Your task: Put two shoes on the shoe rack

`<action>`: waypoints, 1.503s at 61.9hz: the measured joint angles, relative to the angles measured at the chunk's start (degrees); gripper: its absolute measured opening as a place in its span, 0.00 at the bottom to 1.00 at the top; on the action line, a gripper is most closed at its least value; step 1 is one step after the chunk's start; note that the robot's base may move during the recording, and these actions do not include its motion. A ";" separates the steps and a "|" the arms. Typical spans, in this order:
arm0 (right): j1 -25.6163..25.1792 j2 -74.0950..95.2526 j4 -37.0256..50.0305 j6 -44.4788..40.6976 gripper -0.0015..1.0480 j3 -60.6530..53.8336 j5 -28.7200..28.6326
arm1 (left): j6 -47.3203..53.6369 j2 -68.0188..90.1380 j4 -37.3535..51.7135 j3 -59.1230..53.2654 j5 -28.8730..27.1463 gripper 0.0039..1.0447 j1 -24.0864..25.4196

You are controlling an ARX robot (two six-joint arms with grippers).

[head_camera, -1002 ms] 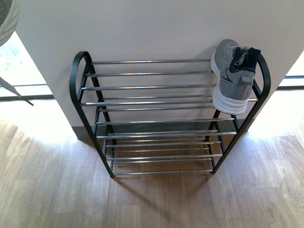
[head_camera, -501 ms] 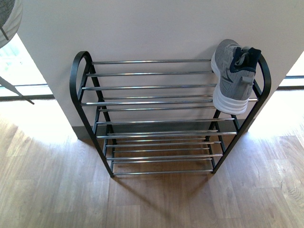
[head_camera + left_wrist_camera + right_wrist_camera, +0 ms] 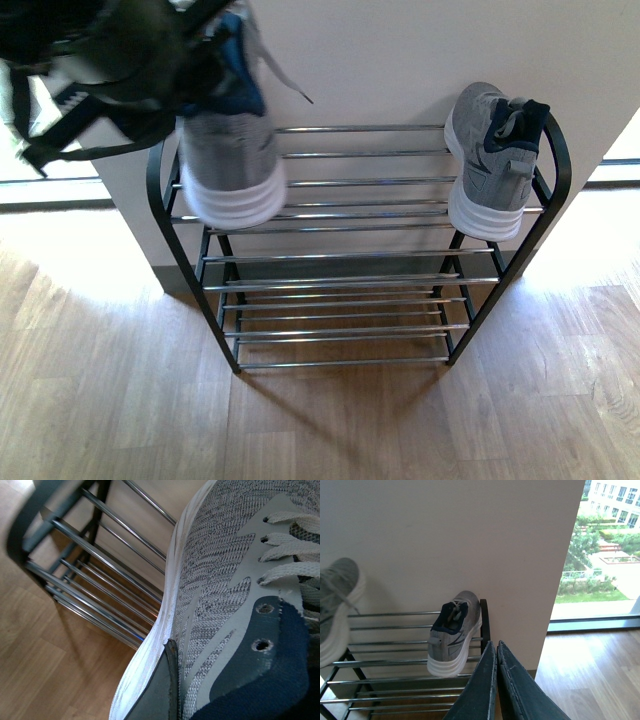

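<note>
Grey knit sneaker (image 3: pixel 230 165), white-soled, pinched by left claw (image 3: pixel 212 75) over chrome-rod rack (image 3: pixel 340 256); right claw (image 3: pixel 496 648) pressed together.

1. Plain off-white wall (image 3: pixel 400 60), a flat section with windows on both sides.
2. Grey skirting (image 3: pixel 172 280) runs along the foot of the wall.
3. Light wood-plank floor (image 3: pixel 320 430) in front of the wall, with soft shadows near the wall's base.
4. Left window (image 3: pixel 35 140) and right window (image 3: pixel 625 150) flank the wall, both blown out bright, with dark bottom frames.
5. In the right wrist view, trees, lawn and buildings show through the window beside the wall.
6. Daylight glare on the floor below both windows.
</note>
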 joint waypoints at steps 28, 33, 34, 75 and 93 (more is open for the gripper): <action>-0.02 -7.13 -4.63 -0.02 0.02 -1.03 0.02 | -0.74 32.35 -23.19 44.89 7.80 0.01 -4.09; -0.02 -10.05 -8.31 0.00 0.02 -1.01 0.09 | 0.26 36.26 -26.93 51.34 7.63 0.01 -4.13; -0.02 -11.69 -10.80 -0.04 0.02 -1.01 -0.15 | 0.83 37.13 -27.95 53.02 7.56 0.01 -4.15; -0.04 -17.38 -15.21 -0.04 0.02 -1.01 0.02 | 5.49 -2.36 -10.82 11.21 -15.91 0.91 -3.65; -0.04 -17.40 -15.21 -0.04 0.02 -1.01 0.02 | 7.82 -33.51 -13.40 -20.02 -29.94 0.91 -2.93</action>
